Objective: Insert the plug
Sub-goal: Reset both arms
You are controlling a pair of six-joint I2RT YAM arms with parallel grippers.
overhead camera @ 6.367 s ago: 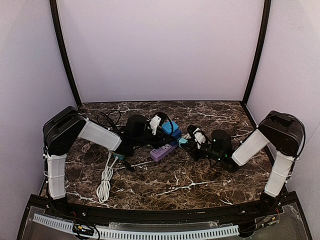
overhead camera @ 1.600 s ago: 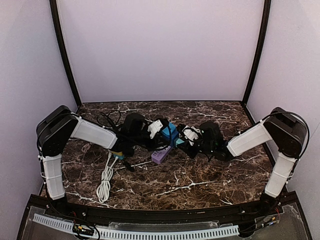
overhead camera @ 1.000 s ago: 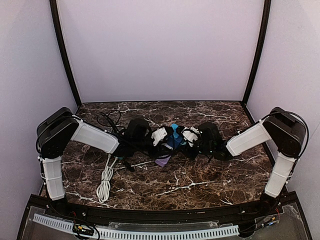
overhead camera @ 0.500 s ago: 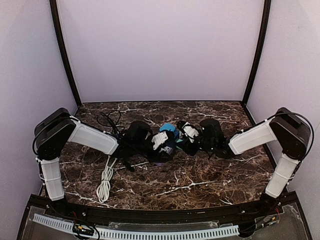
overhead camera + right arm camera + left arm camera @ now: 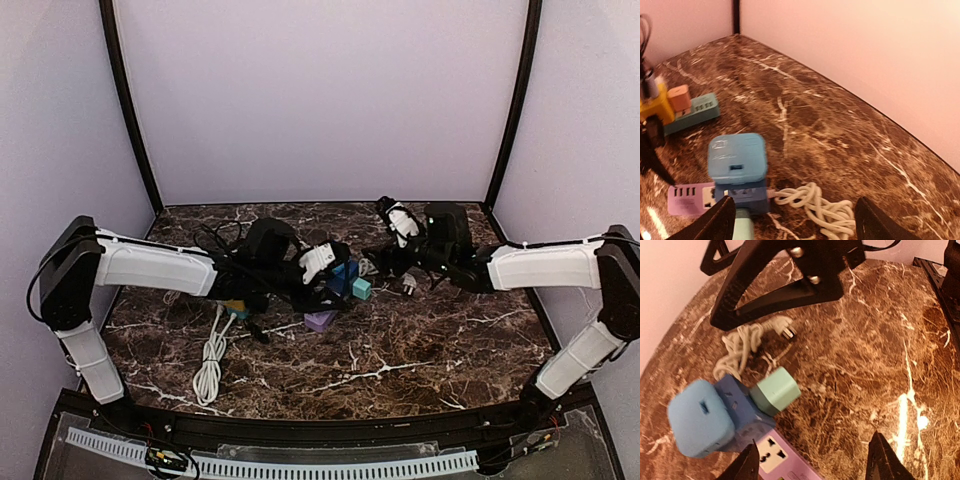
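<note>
Left hand (image 5: 812, 465) wide; right hand (image 5: 797, 222) wide; one mint plug (image 5: 775, 396), one purple strip (image 5: 771, 458).

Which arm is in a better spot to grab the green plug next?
Left, probably. The left end effector is open, close to the green plug and facing it. The right end effector is farther off, toward the back wall.
</note>
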